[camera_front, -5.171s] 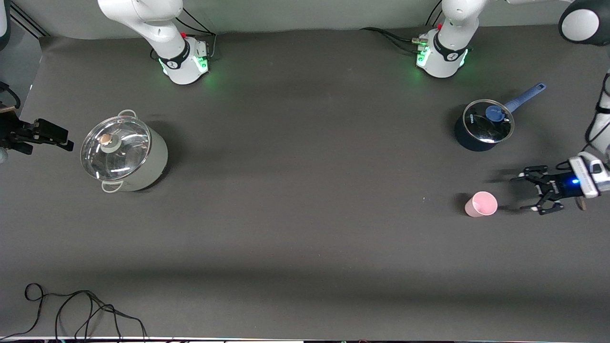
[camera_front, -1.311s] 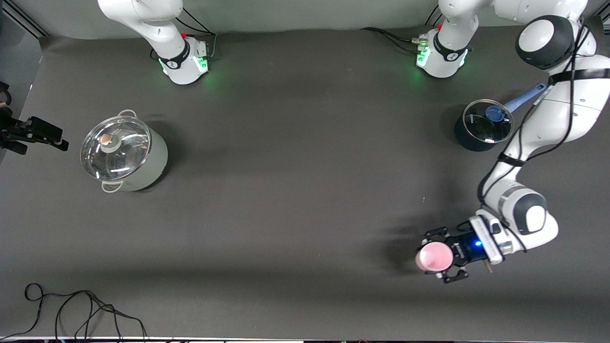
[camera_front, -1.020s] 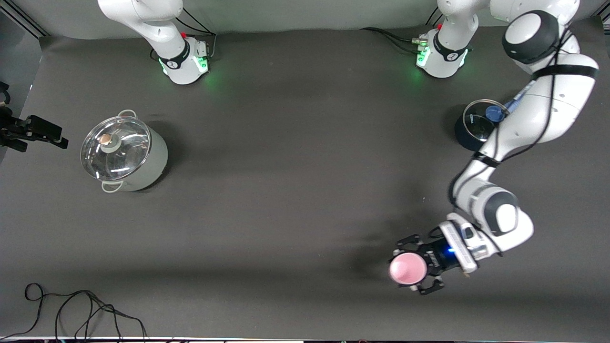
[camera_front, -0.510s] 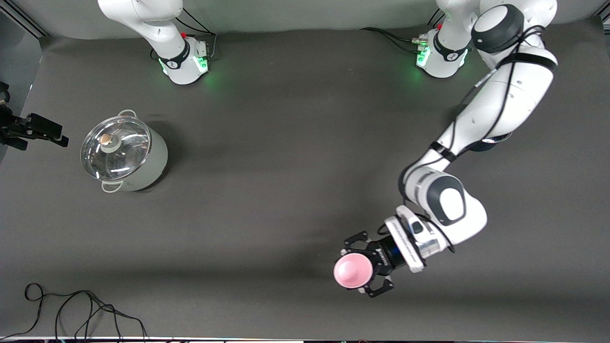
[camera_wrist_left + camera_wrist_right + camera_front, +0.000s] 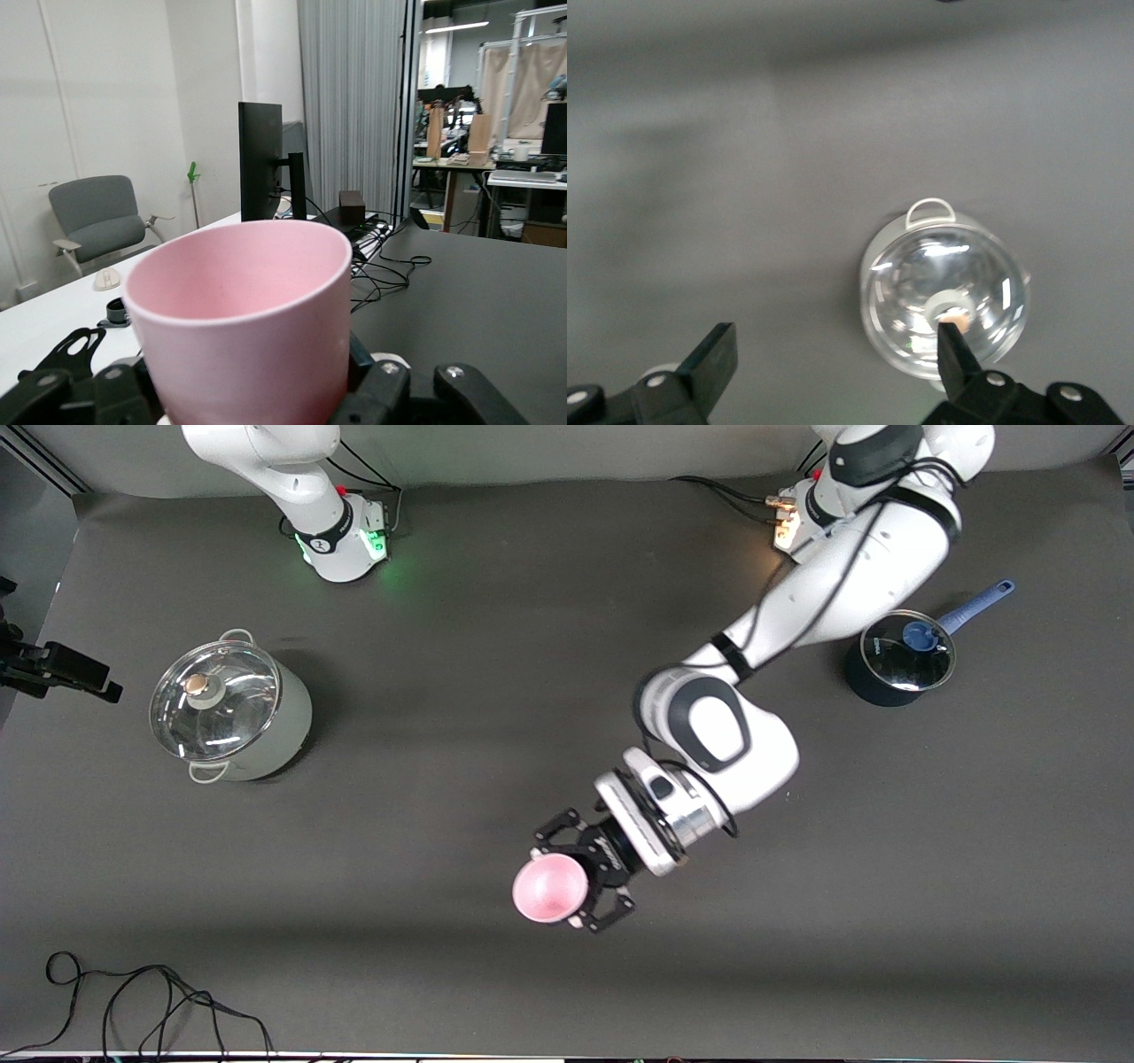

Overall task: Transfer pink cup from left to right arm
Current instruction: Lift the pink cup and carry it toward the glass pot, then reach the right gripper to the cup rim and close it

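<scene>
Cup's up in my left gripper [image 5: 578, 879]
Clamped on the pink cup [image 5: 550, 889] mid-table; my right gripper [image 5: 833, 363] waits, fingers spread above the pot [image 5: 943, 292]

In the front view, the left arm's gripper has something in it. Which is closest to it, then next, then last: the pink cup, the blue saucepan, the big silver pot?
1. pink cup: gripped in the left gripper, over the table's middle.
2. big silver pot: toward the right arm's end.
3. blue saucepan: toward the left arm's end, slightly farther off.
</scene>
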Controlling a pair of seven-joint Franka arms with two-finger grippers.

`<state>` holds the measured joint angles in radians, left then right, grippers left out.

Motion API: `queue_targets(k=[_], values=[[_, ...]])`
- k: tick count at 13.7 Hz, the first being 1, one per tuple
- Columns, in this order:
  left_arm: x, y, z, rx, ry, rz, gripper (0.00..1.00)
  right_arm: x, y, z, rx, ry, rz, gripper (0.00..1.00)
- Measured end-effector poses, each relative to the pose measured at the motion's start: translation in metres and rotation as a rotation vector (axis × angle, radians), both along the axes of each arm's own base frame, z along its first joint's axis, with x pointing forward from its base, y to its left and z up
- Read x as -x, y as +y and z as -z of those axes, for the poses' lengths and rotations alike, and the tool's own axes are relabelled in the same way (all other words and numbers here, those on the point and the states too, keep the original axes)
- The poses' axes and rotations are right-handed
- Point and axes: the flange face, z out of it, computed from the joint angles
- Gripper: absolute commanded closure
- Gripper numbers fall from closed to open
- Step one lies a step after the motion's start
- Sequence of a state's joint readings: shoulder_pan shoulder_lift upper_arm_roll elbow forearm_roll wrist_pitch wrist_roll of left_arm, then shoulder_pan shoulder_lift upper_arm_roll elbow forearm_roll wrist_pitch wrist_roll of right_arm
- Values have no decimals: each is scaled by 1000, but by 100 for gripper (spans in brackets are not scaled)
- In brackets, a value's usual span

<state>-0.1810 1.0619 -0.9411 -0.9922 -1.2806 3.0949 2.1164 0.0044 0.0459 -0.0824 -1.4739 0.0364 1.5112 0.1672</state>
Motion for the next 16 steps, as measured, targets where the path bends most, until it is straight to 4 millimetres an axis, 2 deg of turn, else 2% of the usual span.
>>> queue_targets(k=[3, 5, 9, 11, 13, 16], values=[[29, -37, -20, -9, 10, -41, 100, 4, 4, -14, -8, 5, 228, 0], [43, -51, -26, -16, 16, -57, 100, 6, 4, -26, -12, -4, 378, 0], [78, -82, -30, -46, 39, -91, 100, 7, 14, -42, -61, -22, 435, 0], [94, -95, -34, -37, 71, -118, 100, 6, 42, -56, -99, -41, 425, 1], [99, -101, -37, -37, 69, -128, 100, -2, 86, -61, -112, -44, 464, 1], [111, -113, -40, -51, 50, -131, 100, -21, 154, -49, -121, -23, 487, 1]])
